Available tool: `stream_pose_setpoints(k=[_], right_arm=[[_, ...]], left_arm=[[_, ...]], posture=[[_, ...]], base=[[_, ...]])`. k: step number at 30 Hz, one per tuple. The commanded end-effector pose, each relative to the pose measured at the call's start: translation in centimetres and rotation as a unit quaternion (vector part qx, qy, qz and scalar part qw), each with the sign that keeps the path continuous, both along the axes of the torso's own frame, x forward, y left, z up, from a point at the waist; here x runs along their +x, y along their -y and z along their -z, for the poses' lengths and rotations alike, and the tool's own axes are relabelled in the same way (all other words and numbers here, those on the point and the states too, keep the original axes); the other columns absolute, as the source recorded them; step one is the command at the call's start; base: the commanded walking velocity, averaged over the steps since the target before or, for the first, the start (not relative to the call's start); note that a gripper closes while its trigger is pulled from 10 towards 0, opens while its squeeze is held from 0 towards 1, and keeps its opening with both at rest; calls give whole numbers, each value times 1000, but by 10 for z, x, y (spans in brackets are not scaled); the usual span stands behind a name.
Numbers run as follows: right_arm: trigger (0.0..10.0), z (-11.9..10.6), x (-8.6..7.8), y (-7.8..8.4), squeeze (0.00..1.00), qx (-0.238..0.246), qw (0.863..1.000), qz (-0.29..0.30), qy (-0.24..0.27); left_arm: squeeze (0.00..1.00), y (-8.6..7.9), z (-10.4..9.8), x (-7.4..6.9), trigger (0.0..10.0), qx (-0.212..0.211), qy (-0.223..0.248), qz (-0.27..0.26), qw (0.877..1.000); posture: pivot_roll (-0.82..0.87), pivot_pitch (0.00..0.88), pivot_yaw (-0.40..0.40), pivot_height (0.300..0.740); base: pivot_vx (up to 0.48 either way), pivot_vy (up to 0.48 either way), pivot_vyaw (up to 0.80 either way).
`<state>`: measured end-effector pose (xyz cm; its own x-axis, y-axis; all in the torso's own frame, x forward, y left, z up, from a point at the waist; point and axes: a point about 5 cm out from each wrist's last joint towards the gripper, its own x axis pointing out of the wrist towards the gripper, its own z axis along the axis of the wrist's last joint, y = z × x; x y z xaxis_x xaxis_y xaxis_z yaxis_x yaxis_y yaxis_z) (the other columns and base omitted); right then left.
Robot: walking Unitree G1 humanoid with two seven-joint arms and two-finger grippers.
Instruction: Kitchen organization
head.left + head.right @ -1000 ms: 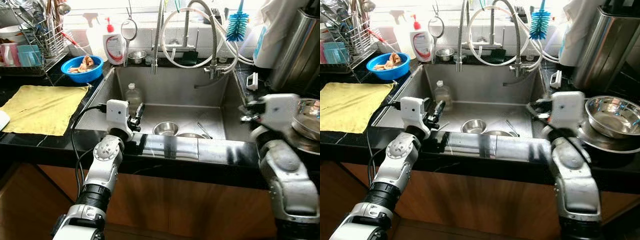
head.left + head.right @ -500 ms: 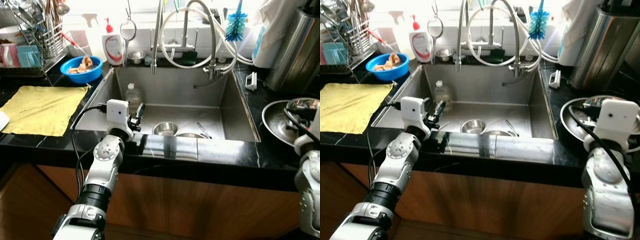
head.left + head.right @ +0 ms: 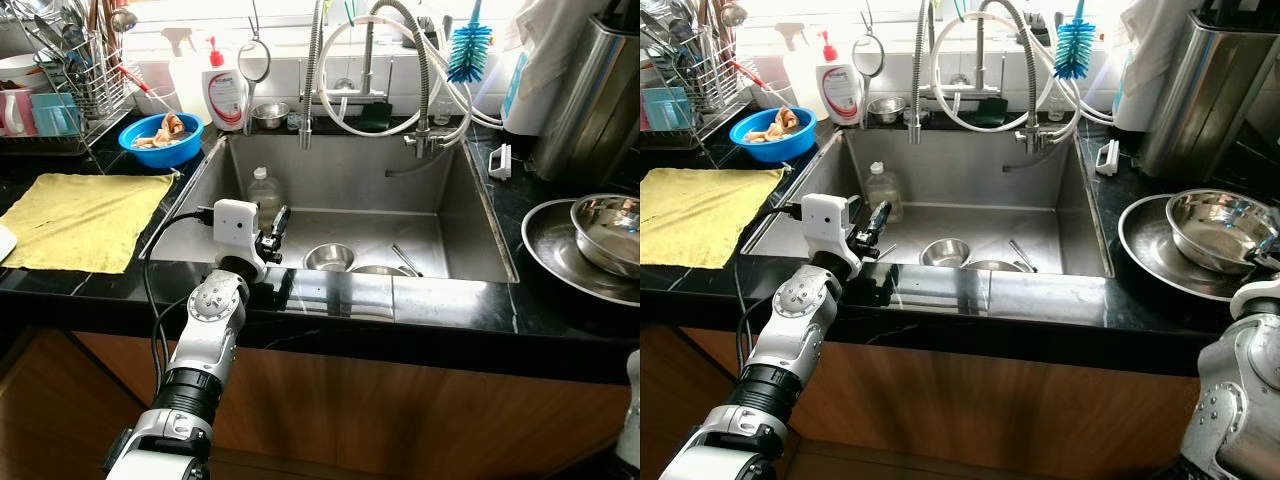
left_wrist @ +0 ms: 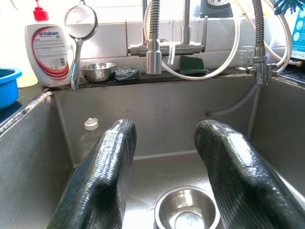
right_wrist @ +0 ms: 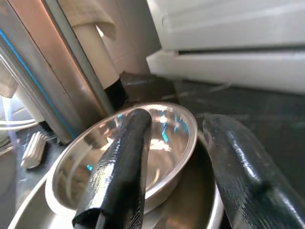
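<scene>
My left gripper (image 3: 276, 228) rests open on the sink's (image 3: 470, 215) front left rim, pointing into the basin. Beyond its tips lie a small steel bowl (image 4: 187, 213), a second bowl (image 3: 380, 270) and a clear plastic bottle (image 3: 265, 190) on the sink floor. On the right counter a steel bowl (image 3: 1215, 228) sits in a wide steel plate (image 3: 1145, 250). My right gripper (image 5: 176, 121) is open at that bowl (image 5: 95, 167), one finger over its inside and the other outside the rim.
A yellow cloth (image 3: 85, 215) lies on the left counter. Behind it are a blue bowl of scraps (image 3: 165, 137), a dish rack (image 3: 70, 70) and a soap bottle (image 3: 227, 92). Faucet hoses (image 3: 370, 70) arch over the sink. A tall steel canister (image 3: 1210, 95) stands at right.
My right arm has swung from the sink's right edge out to the right and low, uncovering the bowl and plate. The left arm has not moved.
</scene>
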<state>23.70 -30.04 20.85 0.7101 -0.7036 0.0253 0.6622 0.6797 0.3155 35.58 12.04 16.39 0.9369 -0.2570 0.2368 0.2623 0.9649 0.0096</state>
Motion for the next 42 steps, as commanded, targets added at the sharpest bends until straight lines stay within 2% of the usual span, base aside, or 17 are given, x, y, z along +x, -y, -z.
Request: stream_pose_setpoints(k=[1, 7, 15, 25, 42], right_arm=[[10000, 4, 2, 1, 0, 33, 999, 1, 8], [10000, 6, 7, 5, 0, 86, 996, 8, 33], [10000, 3, 13, 11, 0, 125, 990, 22, 54], [10000, 2, 19, 14, 0, 137, 989, 29, 56], [10000, 16, 28, 10, 0, 146, 989, 20, 18]], left_arm=[[0, -1, -3, 2, 10000, 8, 3, -2, 1000], [0, -1, -3, 2, 10000, 9, 2, -2, 1000], [0, -2, -3, 2, 10000, 8, 3, -2, 1000], [0, -2, -4, 2, 10000, 7, 4, -3, 1000], [0, -3, -4, 2, 10000, 6, 6, -6, 1000]], posture=[[-66, 0, 59, 740], [-68, 0, 60, 740], [-64, 0, 58, 740], [-65, 0, 59, 740], [-59, 0, 55, 740]], base=[[0, 0, 0], [0, 0, 0], [0, 0, 0], [0, 0, 0], [0, 0, 0]])
